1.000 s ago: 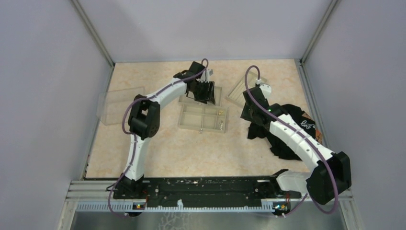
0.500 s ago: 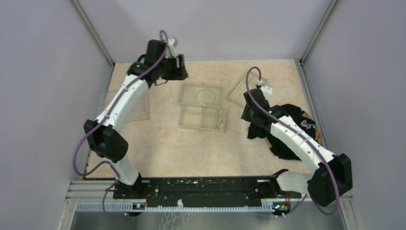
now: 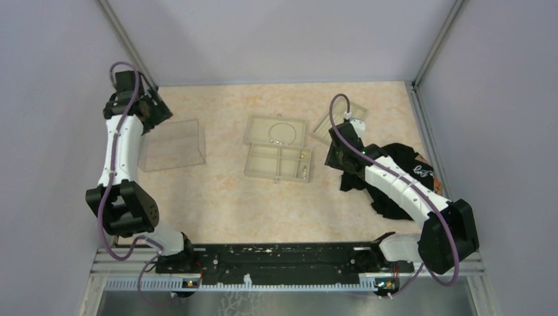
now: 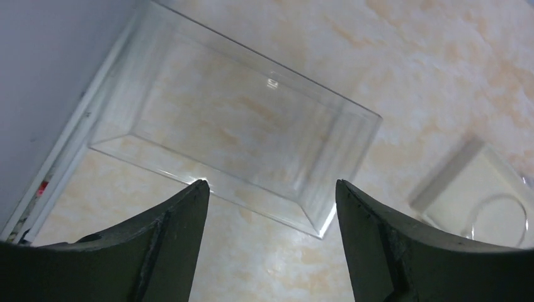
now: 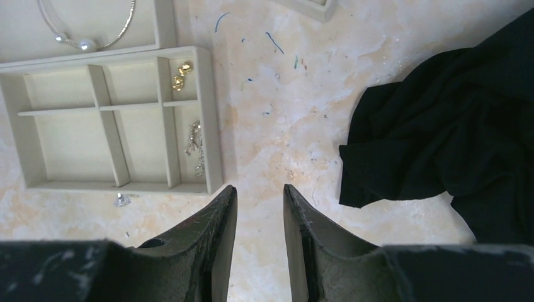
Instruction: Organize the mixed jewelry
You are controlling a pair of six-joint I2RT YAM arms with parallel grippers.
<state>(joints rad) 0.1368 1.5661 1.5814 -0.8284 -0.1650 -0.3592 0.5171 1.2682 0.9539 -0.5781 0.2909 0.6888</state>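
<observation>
hovering our right gripper (image 5: pixel 257 190), narrow and empty, we find the stray silver bit (image 5: pixel 121 200) to its left, just outside the divided tray (image 5: pixel 208 119).

Silver hoop (image 3: pixel 279 141) in far tray (image 3: pixel 255 131), clear box (image 3: pixel 172 146) left, black cloth (image 3: pixel 403 172) right

the left arm (image 3: pixel 120 148) and right arm (image 3: pixel 397 186) are white with black joints, purple cables (image 3: pixel 338 116), dark tapered tool fingers (image 4: pixel 165 251).

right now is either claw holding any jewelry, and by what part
Nothing is held. The left claw stands open over a clear box, and the right claw has its jaws apart with nothing between them.
</observation>
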